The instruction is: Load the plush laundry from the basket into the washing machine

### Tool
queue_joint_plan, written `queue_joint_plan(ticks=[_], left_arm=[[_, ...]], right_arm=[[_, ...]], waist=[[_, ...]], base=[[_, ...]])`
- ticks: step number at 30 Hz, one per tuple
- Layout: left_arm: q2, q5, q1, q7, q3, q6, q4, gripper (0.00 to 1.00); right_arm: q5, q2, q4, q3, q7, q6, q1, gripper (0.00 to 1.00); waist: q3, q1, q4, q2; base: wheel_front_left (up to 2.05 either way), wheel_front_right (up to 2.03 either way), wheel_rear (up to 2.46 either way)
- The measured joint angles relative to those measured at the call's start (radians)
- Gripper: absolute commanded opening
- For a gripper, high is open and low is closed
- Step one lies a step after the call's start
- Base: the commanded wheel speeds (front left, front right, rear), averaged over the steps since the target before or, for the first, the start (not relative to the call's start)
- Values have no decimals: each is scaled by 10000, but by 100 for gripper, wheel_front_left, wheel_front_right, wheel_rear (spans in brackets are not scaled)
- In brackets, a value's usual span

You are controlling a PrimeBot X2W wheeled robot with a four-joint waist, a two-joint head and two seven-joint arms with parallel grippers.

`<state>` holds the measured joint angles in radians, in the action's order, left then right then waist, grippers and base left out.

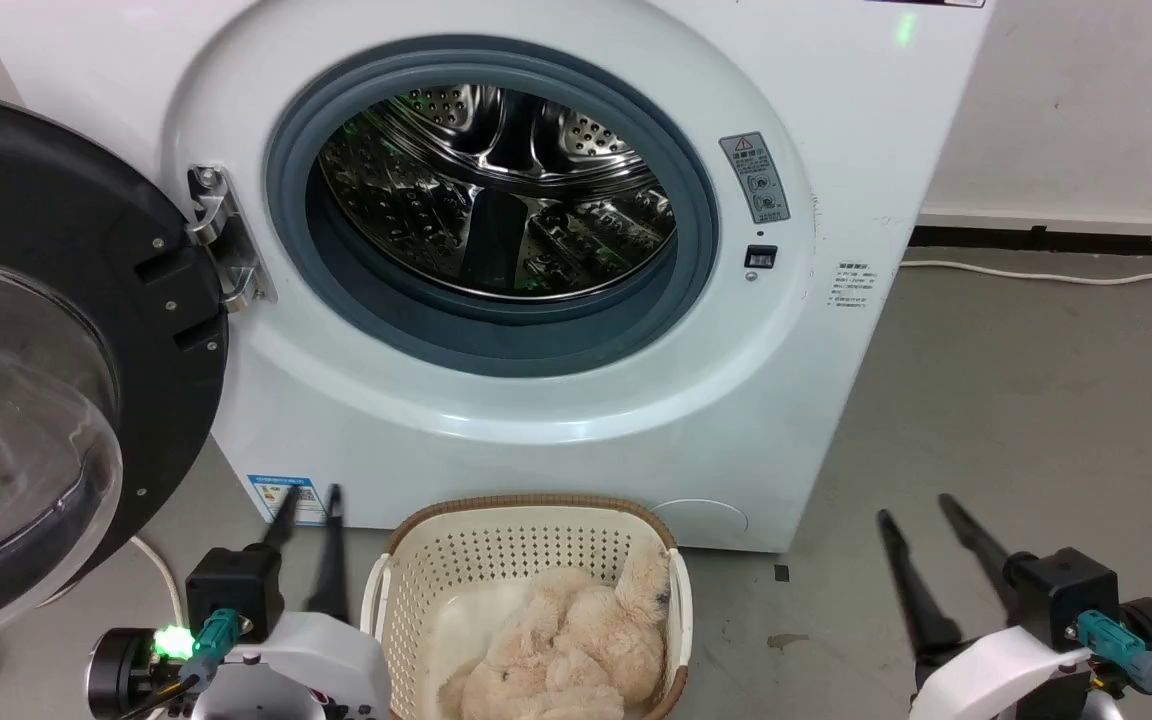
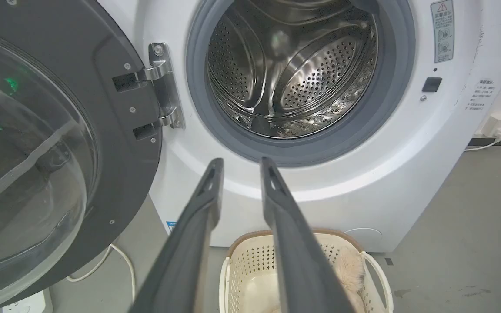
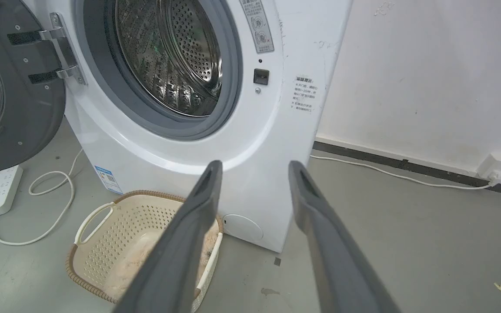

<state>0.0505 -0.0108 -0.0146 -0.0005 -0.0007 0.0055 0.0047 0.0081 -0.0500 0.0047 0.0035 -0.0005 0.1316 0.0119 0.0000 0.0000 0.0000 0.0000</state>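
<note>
Left hand [image 1: 314, 494] fingers slightly parted, empty. Right hand [image 1: 913, 507] parted wider, empty. Fluffy beige plush laundry [image 1: 566, 640] sits in the cream perforated plastic basket [image 1: 526, 503] on the floor, just right of the left hand and lower. The right hand is well apart, so left looks nearer. White front-loading washing machine [image 1: 816, 420] stands door-open just behind the basket.

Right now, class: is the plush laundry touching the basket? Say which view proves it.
Touching. The head view shows the plush laundry lying inside the basket, its fur pressed against the right wall.
</note>
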Motion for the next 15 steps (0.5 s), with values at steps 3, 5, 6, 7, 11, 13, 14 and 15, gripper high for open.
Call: queue_joint_plan(ticks=[3,5,6,7,11,13,14,15], left_arm=[[0,-31,0,-8,-23,2,8,100],[0,-115,0,-25,-54,2,13,100],[0,-140,0,-63,-75,2,17,100],[0,-190,0,-94,-92,2,23,100],[0,-301,0,-176,-153,4,63,100],[0,-384,0,-196,-184,4,107,100],[0,-416,0,-199,-199,4,140,100],[0,-454,0,-232,-215,2,174,100]], right_arm=[[35,0,10,6,-13,0,3,100],[109,0,25,8,-56,0,7,100],[117,0,33,12,-61,0,8,100],[138,0,42,12,-84,0,11,100],[295,0,88,27,-165,0,21,100],[347,0,105,33,-194,0,24,100],[382,0,111,35,-205,0,24,100],[410,0,119,35,-224,0,25,100]], waist=[[0,0,0,0],[1,0,-1,0],[2,0,-2,0],[4,0,-3,0],[17,0,-14,0],[34,1,-24,0],[44,2,-29,0],[56,1,-35,0]], base=[[0,0,0],[0,0,0],[0,0,0],[0,0,0],[0,0,0],[0,0,0],[0,0,0],[0,0,0]])
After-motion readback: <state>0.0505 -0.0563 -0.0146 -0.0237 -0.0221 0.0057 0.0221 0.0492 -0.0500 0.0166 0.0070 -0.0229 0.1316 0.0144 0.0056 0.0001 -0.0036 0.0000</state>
